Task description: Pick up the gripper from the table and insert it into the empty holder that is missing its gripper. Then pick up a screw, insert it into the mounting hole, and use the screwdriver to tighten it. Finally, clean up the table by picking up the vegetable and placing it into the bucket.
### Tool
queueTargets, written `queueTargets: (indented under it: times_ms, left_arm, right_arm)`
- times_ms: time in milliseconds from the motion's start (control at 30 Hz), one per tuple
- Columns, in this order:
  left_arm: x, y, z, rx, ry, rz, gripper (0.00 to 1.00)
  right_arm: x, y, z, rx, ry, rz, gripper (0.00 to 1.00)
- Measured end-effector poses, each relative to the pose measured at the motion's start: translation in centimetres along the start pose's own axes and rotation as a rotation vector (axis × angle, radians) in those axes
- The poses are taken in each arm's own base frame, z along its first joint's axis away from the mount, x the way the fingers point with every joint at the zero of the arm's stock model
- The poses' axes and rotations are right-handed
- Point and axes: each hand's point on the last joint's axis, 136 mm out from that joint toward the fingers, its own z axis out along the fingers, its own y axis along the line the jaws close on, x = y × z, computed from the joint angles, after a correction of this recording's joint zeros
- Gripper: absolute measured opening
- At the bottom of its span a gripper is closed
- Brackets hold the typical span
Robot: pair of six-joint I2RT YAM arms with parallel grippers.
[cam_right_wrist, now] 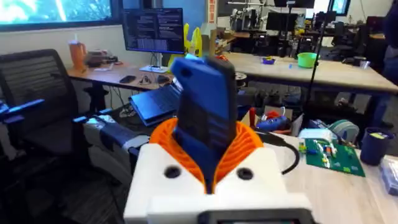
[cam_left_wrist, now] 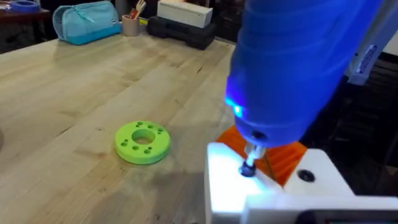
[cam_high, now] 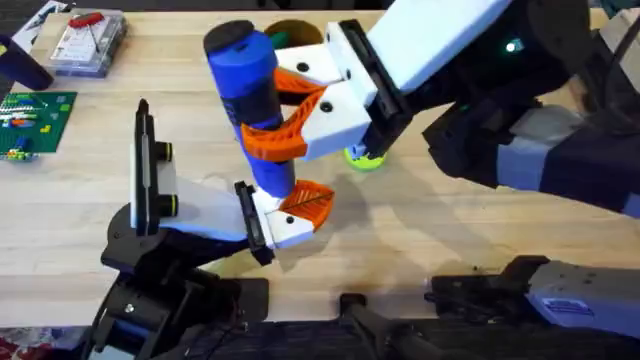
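The right claw (cam_high: 290, 115), white with orange ribbed pads, is clamped around the screwdriver (cam_high: 250, 95), which stands nearly upright above the middle of the bench (cam_high: 450, 230). In the right wrist view the blue body rises between the two orange pads (cam_right_wrist: 249, 146). Directly beneath the screwdriver sits the left claw (cam_high: 290, 205), its white and orange tip at the tool's lower end; its fingers are closed. In the left wrist view the screwdriver's thin bit (cam_left_wrist: 250, 163) touches a white part below it, and a blue light glows on the tool's body. A bright green round disc with holes (cam_left_wrist: 142, 141) lies flat on the bench, near the screwdriver's tip. Behind the screwdriver, the bucket (cam_high: 295, 35) shows partly.
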Motion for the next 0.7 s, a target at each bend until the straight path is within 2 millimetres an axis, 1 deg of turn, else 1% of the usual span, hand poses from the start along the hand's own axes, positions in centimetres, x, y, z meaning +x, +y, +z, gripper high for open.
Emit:
queueTargets:
  times_ms: [133,700]
  left_arm:
    - [-0.01,0.03,0.00,-0.002,0.000,0.000,0.011]
    - [-0.02,0.06,0.00,-0.003,-0.001,0.003,0.011]
  right_arm:
    - [-0.25,0.16,0.00,-0.006,-0.007,-0.005,0.024]
    - [-0.22,0.19,-0.03,-0.009,-0.004,0.021,0.024]
